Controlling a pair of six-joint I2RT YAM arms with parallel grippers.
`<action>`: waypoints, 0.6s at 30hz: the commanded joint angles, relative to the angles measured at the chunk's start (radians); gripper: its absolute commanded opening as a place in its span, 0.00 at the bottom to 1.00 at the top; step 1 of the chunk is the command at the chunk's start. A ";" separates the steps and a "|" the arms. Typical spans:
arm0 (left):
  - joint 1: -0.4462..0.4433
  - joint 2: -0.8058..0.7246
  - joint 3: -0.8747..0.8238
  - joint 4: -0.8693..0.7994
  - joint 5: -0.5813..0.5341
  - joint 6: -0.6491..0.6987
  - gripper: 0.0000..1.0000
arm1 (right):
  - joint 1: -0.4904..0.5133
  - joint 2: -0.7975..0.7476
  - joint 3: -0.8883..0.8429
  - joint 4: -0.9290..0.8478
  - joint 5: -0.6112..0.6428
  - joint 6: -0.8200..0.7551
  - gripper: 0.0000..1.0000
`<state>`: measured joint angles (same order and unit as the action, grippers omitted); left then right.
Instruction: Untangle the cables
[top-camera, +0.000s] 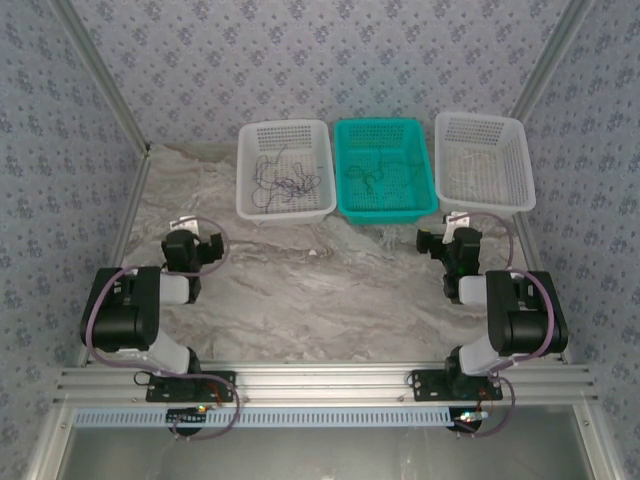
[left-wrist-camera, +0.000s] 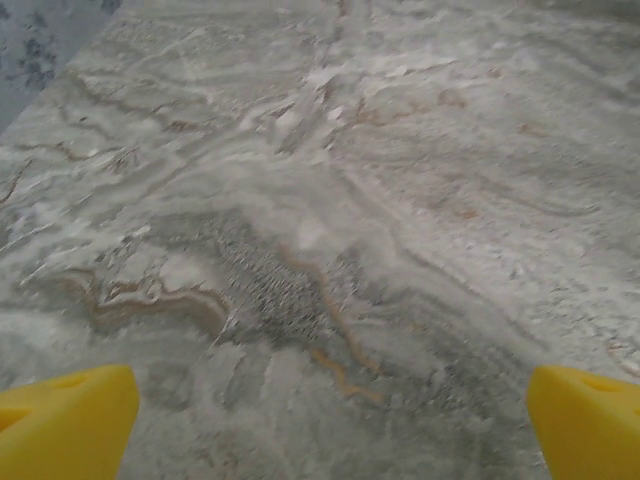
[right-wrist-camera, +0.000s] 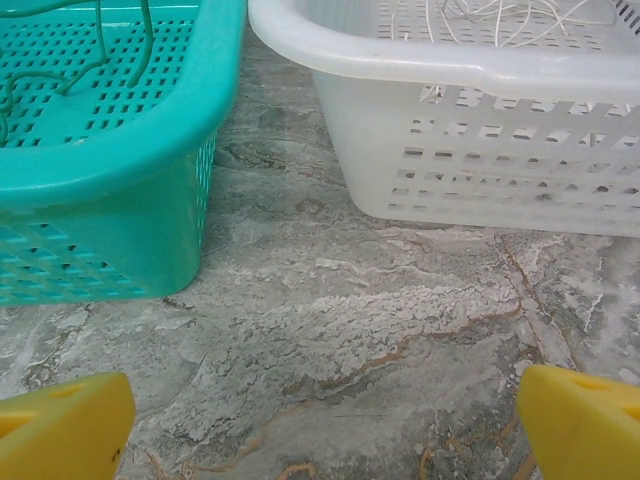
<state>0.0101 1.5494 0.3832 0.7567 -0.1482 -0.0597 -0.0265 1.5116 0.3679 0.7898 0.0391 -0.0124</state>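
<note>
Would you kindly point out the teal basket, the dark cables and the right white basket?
teal basket (top-camera: 386, 213), top external view, near rim.
dark cables (top-camera: 288, 184), top external view, middle of the tangle.
right white basket (right-wrist-camera: 470, 68), right wrist view, near rim.

Bright even light, soft shadows, slight blur

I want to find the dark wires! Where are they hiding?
In the top view, the dark cables lie tangled inside the left white basket at the far side of the table, right beside the teal basket.
</note>
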 joint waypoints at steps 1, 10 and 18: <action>0.009 -0.005 0.013 0.113 0.071 0.018 0.99 | -0.006 0.009 0.024 0.012 -0.006 -0.006 1.00; 0.002 -0.017 0.027 0.058 0.067 0.023 0.99 | -0.006 0.008 0.023 0.014 -0.004 -0.005 1.00; 0.003 -0.017 0.026 0.061 0.067 0.023 0.99 | -0.003 0.009 0.025 0.008 -0.002 -0.007 1.00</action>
<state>0.0132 1.5482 0.3866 0.7895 -0.0963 -0.0486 -0.0265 1.5112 0.3695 0.7902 0.0368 -0.0124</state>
